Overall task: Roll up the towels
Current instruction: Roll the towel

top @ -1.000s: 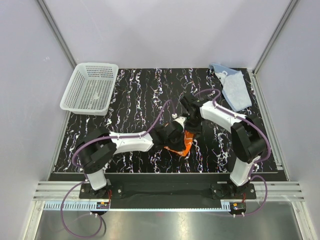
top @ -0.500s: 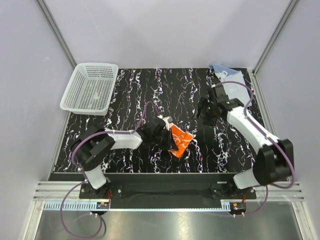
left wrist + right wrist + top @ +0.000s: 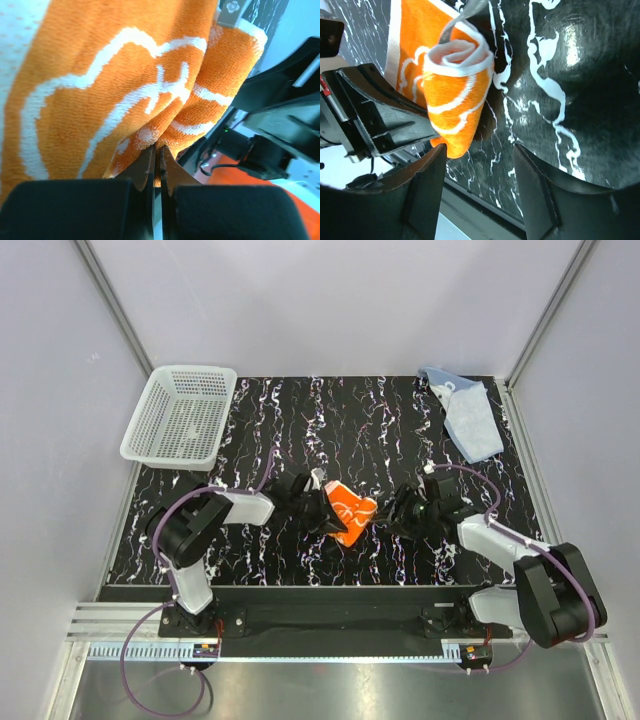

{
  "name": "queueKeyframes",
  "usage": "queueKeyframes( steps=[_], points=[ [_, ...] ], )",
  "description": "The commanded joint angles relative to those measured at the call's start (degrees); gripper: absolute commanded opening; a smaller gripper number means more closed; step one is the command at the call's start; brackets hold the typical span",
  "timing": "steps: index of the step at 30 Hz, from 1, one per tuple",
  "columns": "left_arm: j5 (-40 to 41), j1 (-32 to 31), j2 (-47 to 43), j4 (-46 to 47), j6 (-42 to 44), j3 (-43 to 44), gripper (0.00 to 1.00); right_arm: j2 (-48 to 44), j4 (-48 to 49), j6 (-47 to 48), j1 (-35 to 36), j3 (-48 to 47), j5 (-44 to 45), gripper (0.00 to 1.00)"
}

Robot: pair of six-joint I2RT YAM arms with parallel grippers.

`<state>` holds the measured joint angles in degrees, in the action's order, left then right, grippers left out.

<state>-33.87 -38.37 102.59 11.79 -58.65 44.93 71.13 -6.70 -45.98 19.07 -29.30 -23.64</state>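
**Orange towel partly rolled and pinched at mid-desk; the blue one is not yet rolled.**

Far left on the desk (image 3: 330, 420) sits the white mesh basket (image 3: 180, 418), well apart from the work. The left jaws are clenched on a fold of the orange towel (image 3: 350, 513), which is near the front middle, wound into a loose cone with its white spiral end facing right. Just right of it the right jaws stand released, holding nothing. The light blue towel (image 3: 472, 418) lies unrolled at the far right corner. I judge the first roll only partly done; next it needs more rolling, then a reach for the blue one. No writing is legible: only white cartoon outlines and a small grey tag too blurred to read.
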Motion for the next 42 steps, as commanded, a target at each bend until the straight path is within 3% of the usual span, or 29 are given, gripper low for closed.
queueKeyframes(
  steps=[1, 5, 13, 17, 20, 23, 24, 27, 28, 32, 38, 42],
  points=[
    [-4.4, 1.6, 1.4, 2.1, -3.9, 0.1, 0.0, 2.1, 15.9, -4.6, 0.3, 2.2, -3.3, 0.61],
    [-6.3, 3.1, 3.3, 2.2, -5.0, 0.4, 0.0, 8.5, 25.6, -7.5, 0.6, 3.9, -4.9, 0.58],
    [-12.4, 5.5, 7.7, 5.2, -6.6, 1.1, 0.0, 20.0, 33.3, -9.2, 5.4, 2.5, -2.8, 0.55],
    [-13.1, 6.1, 8.2, 5.3, -6.3, 1.0, 0.0, 23.6, 36.1, -10.0, 6.9, 1.9, -2.8, 0.47],
    [-13.6, 6.3, 8.5, 5.4, -6.1, 1.3, 0.0, 25.2, 37.0, -10.4, 7.4, 1.4, -2.6, 0.35],
    [-14.1, 6.4, 8.9, 4.8, -5.7, 1.7, 0.05, 25.5, 36.9, -10.4, 7.7, 1.1, -2.3, 0.23],
    [-13.9, 6.4, 8.9, 4.4, -5.2, 2.0, 0.12, 25.4, 36.7, -10.3, 7.7, 1.0, -2.4, 0.21],
    [-11.8, 6.4, 7.3, -0.8, -1.8, 3.5, 0.22, 24.0, 31.2, -9.4, 7.7, -0.4, -1.1, 0.15],
    [-9.6, 6.4, 5.8, -4.5, -0.6, 3.9, 0.3, 23.4, 29.4, -9.1, 7.8, -0.8, 0.0, 0.13],
    [-2.9, 6.3, 1.7, -14.4, 8.0, 7.3, 0.45, 19.1, 14.9, -6.4, 7.7, -5.3, 3.1, 0.12],
    [11.3, 3.7, -5.0, -26.4, 18.3, 12.7, 0.49, 16.9, -2.8, -2.0, 8.1, -13.7, 6.0, 0.12],
    [22.7, -0.6, -8.4, -30.7, 23.0, 14.9, 0.49, 18.2, -8.8, -1.0, 8.8, -17.5, 7.2, 0.11]
  ],
)
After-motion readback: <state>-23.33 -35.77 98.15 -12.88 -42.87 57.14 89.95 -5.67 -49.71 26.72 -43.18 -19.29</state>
